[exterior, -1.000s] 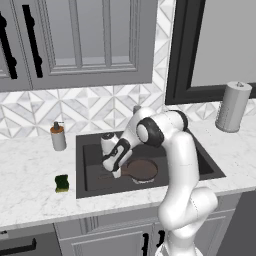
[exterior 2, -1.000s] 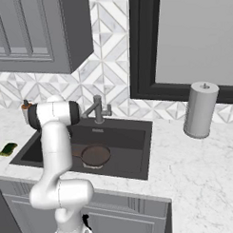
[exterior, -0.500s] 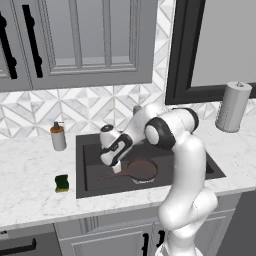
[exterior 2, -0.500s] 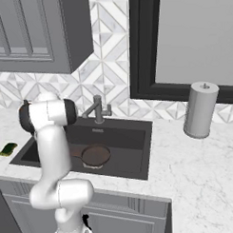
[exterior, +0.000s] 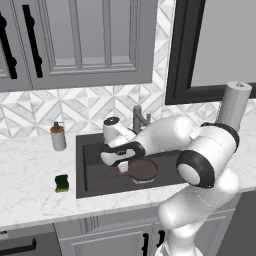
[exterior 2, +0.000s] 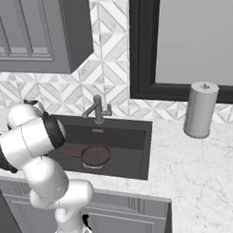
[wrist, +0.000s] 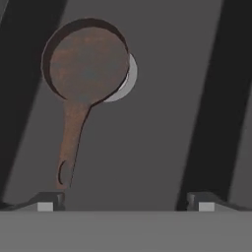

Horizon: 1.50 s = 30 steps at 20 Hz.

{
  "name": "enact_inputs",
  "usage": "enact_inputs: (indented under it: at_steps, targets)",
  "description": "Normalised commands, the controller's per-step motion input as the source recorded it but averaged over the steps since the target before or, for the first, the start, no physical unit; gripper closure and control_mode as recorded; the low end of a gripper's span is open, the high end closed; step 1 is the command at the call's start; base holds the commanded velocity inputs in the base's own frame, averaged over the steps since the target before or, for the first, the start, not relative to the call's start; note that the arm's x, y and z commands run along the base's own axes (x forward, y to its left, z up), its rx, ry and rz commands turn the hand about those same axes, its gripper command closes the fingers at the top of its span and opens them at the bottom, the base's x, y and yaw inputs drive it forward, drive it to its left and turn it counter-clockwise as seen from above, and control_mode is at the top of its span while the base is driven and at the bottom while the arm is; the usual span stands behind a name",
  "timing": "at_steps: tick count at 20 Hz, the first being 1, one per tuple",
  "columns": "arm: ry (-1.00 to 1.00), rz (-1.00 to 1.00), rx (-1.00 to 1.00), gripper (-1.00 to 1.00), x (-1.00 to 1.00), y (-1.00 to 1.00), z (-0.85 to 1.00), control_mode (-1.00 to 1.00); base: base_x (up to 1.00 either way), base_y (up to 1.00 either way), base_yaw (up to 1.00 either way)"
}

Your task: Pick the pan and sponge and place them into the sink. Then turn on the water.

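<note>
The round dark brown frying pan (exterior: 141,170) with its long brown handle lies flat on the floor of the large dark grey rectangular sink (exterior: 85,180), its bowl partly over the round silver drain (wrist: 129,78) and its handle pointing toward the sink's left wall. From the hand view the pan sits free below the two-finger gripper (wrist: 125,203): the dark fingertips (wrist: 49,201) stand far apart at either side of the view, with bare sink floor between them and nothing held. The handle's end, with its hole, is just beside one fingertip but apart from it.

So the pan's half of the job looks finished, and the jaws are spread wide and empty (a release, by the look of it). The small rectangular sponge (exterior: 62,183), yellow with a green scrub side, rests on the white marbled table (exterior: 30,195) just left of the sink's rim, well apart from the gripper (exterior: 111,156), which hangs over the left part of the basin.

The step in hand is therefore the passage from pan to sponge. The next move calls for lifting the hand clear of the sink wall, carrying it left over the rim, and coming down on the sponge with the jaws straddling its short sides. After that comes the grey metal faucet (exterior: 138,118) behind the basin; no stream runs from it, so the water is not yet on.
</note>
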Motion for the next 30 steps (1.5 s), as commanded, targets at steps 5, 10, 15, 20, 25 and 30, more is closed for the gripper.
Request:
enact_inputs:
  at_steps: [5,10,15,20,25,30]
  targets:
    - [0.0,0.26,0.0,-1.0,-0.25,-0.01,1.0,-1.0,0.0,0.0,0.0]
    - [0.0,0.43,0.0,-1.0,-0.39,0.0,0.96,-1.0,0.0,0.0,0.0]
    - [0.0,0.65,0.0,-1.0,-0.49,0.36,0.5,-1.0,0.0,0.0,0.0]
    - [0.0,0.61,0.0,-1.0,-0.21,0.87,0.14,-1.0,0.0,0.0,0.0]
    - [0.04,0.45,-0.05,-1.0,-0.13,1.0,0.08,-1.0,0.0,0.0,0.0]
    - [0.01,0.16,-0.09,-1.0,-0.03,0.77,0.01,-1.0,0.0,0.0,0.0]
